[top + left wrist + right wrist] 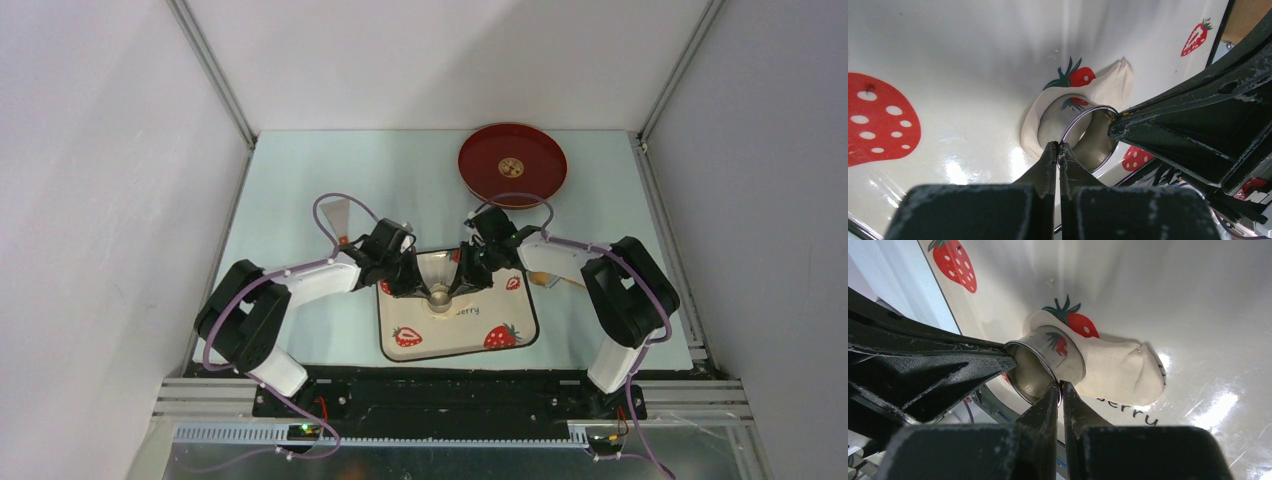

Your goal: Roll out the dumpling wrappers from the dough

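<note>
- Where both arms meet over the plate, the left gripper [1058, 150] has its jaws pressed together, pinching the rim of a small round steel ring cutter [1068, 360] at 9 o'clock, seen from overhead.
- The right gripper [1060, 390], its jaws nearly closed, pinches the same rim at 3 o'clock.
- The cutter stands in the soft cream-white flattened dough [1118, 372], which lies on a white strawberry-patterned plate [948, 75].
- The dark letters "berry" [1133, 413] can be read on the plate at 6 o'clock from the dough in the right wrist view.

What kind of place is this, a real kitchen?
Probably a robot test booth, not a kitchen: plain white walls on aluminium rails box in a pale table, the left arm and right arm are bolted at its near edge, with dough and a steel ring cutter over a strawberry plate.
</note>
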Action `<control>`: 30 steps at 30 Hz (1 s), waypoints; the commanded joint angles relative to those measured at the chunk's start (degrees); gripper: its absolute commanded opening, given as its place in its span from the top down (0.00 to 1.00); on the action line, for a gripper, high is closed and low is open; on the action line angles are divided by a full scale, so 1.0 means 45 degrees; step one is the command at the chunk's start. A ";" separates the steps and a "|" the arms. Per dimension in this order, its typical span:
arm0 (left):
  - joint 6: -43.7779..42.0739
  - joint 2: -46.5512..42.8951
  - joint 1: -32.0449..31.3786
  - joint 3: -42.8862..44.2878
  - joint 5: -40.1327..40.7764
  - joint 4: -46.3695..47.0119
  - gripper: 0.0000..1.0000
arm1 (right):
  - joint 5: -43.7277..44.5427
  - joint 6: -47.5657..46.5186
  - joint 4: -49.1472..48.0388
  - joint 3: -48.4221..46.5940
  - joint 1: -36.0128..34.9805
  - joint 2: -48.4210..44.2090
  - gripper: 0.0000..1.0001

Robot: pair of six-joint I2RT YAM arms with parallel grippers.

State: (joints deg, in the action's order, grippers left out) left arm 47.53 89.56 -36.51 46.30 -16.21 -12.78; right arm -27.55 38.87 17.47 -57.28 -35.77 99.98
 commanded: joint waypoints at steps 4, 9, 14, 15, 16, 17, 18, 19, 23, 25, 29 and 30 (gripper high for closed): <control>-0.0022 0.0363 -0.0324 0.0122 -0.0105 0.0085 1.00 | 0.1404 -0.0394 0.0887 -0.0050 -0.1043 0.0622 1.00; -0.0157 0.0529 -0.0470 0.0232 -0.0016 -0.0101 1.00 | 0.2038 -0.0337 0.0786 0.0131 -0.1441 0.0516 1.00; -0.0339 0.0662 -0.0630 0.0431 0.0316 -0.0243 1.00 | 0.2411 -0.0203 0.0046 0.0784 -0.1517 0.0001 1.00; -0.0353 0.0762 -0.0630 0.0486 0.0373 -0.0255 1.00 | 0.2411 -0.0162 -0.0118 0.0828 -0.1517 -0.0015 1.00; -0.0363 0.0811 -0.0653 0.0499 0.0386 -0.0273 1.00 | 0.2382 -0.0143 -0.0184 0.0896 -0.1511 -0.0017 1.00; -0.0365 0.0935 -0.0704 0.0532 0.0405 -0.0270 1.00 | 0.2377 -0.0098 -0.0278 0.0923 -0.1531 -0.0015 1.00; -0.0376 0.1035 -0.0738 0.0541 0.0421 -0.0282 1.00 | 0.2344 -0.0081 -0.0303 0.0958 -0.1555 0.0027 1.00; -0.0371 0.1074 -0.0798 0.0553 0.0468 -0.0274 1.00 | 0.2349 -0.0049 -0.0322 0.0974 -0.1569 0.0027 1.00; -0.0233 0.1233 -0.1026 0.0406 0.0617 -0.0273 1.00 | 0.2348 0.0173 -0.0623 0.1261 -0.1602 0.0025 1.00; -0.0198 0.1287 -0.1112 0.0322 0.0755 -0.0277 1.00 | 0.2342 0.0278 -0.0746 0.1414 -0.1602 0.0066 1.00; -0.0172 0.1424 -0.1169 0.0167 0.0912 -0.0270 1.00 | 0.2256 0.0480 -0.0971 0.1685 -0.1612 0.0172 1.00; -0.0161 0.1465 -0.1175 0.0108 0.0947 -0.0268 1.00 | 0.2246 0.0565 -0.1080 0.1774 -0.1614 0.0188 1.00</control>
State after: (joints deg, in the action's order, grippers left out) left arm 46.04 91.37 -38.76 48.66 -13.10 -15.64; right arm -17.85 39.18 13.21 -53.36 -40.32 96.57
